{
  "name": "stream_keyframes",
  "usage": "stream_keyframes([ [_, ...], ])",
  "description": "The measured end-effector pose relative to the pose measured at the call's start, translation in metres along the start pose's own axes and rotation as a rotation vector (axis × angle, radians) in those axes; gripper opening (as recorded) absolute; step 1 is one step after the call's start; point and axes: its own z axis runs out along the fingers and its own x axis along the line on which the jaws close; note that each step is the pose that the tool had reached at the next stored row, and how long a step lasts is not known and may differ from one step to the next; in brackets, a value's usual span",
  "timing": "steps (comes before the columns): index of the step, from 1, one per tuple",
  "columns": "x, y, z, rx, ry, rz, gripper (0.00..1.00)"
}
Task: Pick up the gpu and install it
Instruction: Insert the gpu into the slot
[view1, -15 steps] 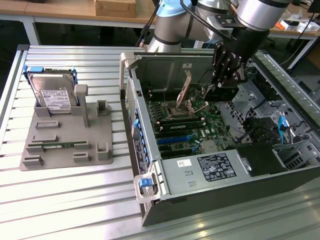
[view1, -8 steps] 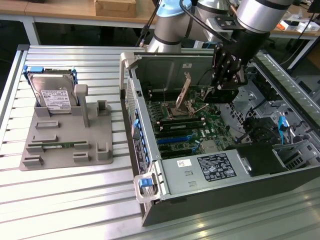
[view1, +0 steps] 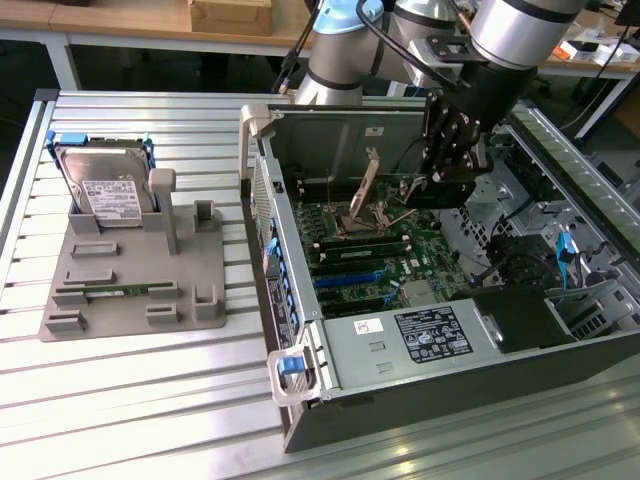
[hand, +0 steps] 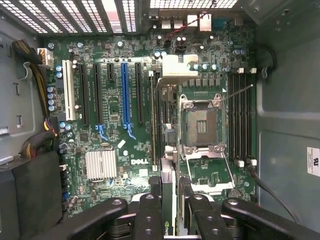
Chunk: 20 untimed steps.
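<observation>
Gpu (hand: 168, 200), a thin dark card seen edge-on, sits clamped between the two fingers of the gripper (hand: 169, 210), which is clenched on it; in the wrist view the card's narrow edge runs from between the black finger links out toward the motherboard (hand: 115, 150) below. It hangs over the green board inside the open computer case (view1: 300, 330), in line with the long slots, close to the black slot next to the blue expansion slot (hand: 125, 95) and beside the open silver CPU socket (hand: 202, 125). From the exterior view, the arm (view1: 510, 40) reaches down into the case from the far side, with the gripper (view1: 450, 185) low over the board's rear part, and the card itself is hard to pick out there against the dark fingers. On the exterior view's left, a grey parts holder (view1: 130, 280) rests on the slatted metal table (view1: 150, 400), with a silver hard drive (view1: 108, 190) in a blue frame standing upright at its far end.
</observation>
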Motion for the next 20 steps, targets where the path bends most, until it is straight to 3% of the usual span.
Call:
stream_keyframes([
  [2, 0.0002, 0.0044, 0.0006, 0.0, 0.0, 0.0, 0.25],
  [20, 0.0052, 0.0081, 0.0055, 0.0, 0.0, 0.0, 0.25],
])
